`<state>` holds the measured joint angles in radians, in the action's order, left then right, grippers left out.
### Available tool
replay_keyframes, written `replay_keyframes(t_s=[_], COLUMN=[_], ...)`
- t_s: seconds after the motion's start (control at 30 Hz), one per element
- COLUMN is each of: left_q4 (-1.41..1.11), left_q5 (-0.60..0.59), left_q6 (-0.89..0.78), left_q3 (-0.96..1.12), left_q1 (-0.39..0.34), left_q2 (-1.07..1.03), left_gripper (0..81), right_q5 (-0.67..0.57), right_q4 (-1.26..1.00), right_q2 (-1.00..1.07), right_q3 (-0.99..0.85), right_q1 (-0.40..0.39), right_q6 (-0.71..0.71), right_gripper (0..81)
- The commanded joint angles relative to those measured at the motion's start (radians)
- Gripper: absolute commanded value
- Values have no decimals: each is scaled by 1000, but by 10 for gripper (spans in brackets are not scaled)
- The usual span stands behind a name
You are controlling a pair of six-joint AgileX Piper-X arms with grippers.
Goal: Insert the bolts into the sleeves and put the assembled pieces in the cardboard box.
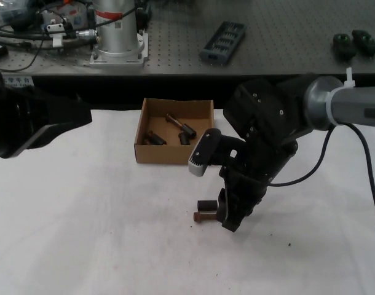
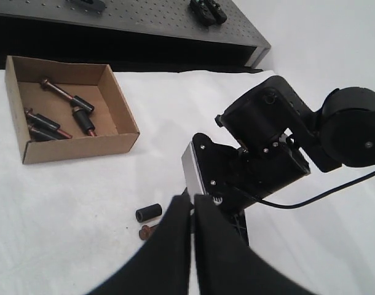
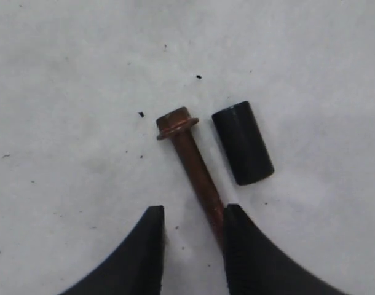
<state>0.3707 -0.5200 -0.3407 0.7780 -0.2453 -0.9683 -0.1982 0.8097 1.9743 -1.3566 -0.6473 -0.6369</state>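
The right hand (image 1: 230, 220) is lowered onto the white surface (image 1: 83, 239), roughly midway between the far and near edges. Its fingers stand apart. In the right wrist view the right hand (image 3: 190, 212) straddles the threaded end of the bolt (image 3: 187, 153). The shank runs up against the inner edge of one finger (image 3: 249, 258), and it cannot be told whether they touch. A clear gap remains to the other finger.

The bolt lies flat with its flanged head pointing away from the hand. The sleeve (image 3: 243, 142) lies flat just beside it, nearly parallel to the shank, with a narrow gap between them. In the high view the sleeve (image 1: 205, 204) lies on the box side of the bolt (image 1: 203, 216).

The cardboard box (image 1: 169, 161) stands open at the far edge of the white surface, against the dark raised plate (image 1: 286, 37), well apart from the loose parts. Several assembled pieces (image 1: 179, 126) lie inside it.

The left hand (image 2: 192, 200) is held above the surface to the left, fingers together with only a thin slit between them, gripping nothing. Open white surface extends left of the bolt and toward the near edge. The strip between the sleeve and the box wall is also bare.
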Motion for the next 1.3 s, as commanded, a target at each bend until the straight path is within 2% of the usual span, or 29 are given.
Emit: replay_keyframes(t_s=[0.0, 0.17, 0.43, 0.6, 0.73, 0.83, 0.93, 1.03, 1.07, 1.13, 1.2, 1.27], left_q4=[-6, -6, -6, -6, -4, -1, 13, 22, 22, 22, 26, 25], left_q5=[0, 0, -9, -9, -54, -70, -70, -70, -70, -70, -70, -70], left_q6=[3, 3, 3, 3, 3, 3, 3, 3, 3, 3, 3, 3], left_q3=[7, 7, 7, 7, 7, 7, 7, 7, 7, 7, 7, 7], left_q1=[4, 4, 4, 4, 4, 4, 4, 4, 4, 4, 4, 4], left_q2=[11, 11, 11, 11, 11, 11, 11, 11, 11, 11, 18, 30], left_gripper=[20, 20, 20, 20, 20, 20, 20, 20, 20, 20, 20, 20], right_q5=[-22, -89, -80, -75, -62, -42, 37, 69, 69, 73, 57, 6], right_q4=[-13, -13, -55, -101, -100, -100, -70, -10, 6, 18, 17, 1], right_q2=[7, 7, 27, 60, 83, 94, 91, 79, 74, 66, 58, 52], right_q3=[-4, -4, -4, -4, -4, -4, -10, -24, -30, -41, -44, -44], right_q1=[7, 9, 11, 11, 8, 8, 5, -1, -3, -7, -6, -6], right_q6=[-19, -100, -262, -262, -250, -181, -18, 242, 346, 608, 962, 1186], right_gripper=[244, 244, 244, 244, 244, 231, 148, 1, 43, 35, 34, 34])
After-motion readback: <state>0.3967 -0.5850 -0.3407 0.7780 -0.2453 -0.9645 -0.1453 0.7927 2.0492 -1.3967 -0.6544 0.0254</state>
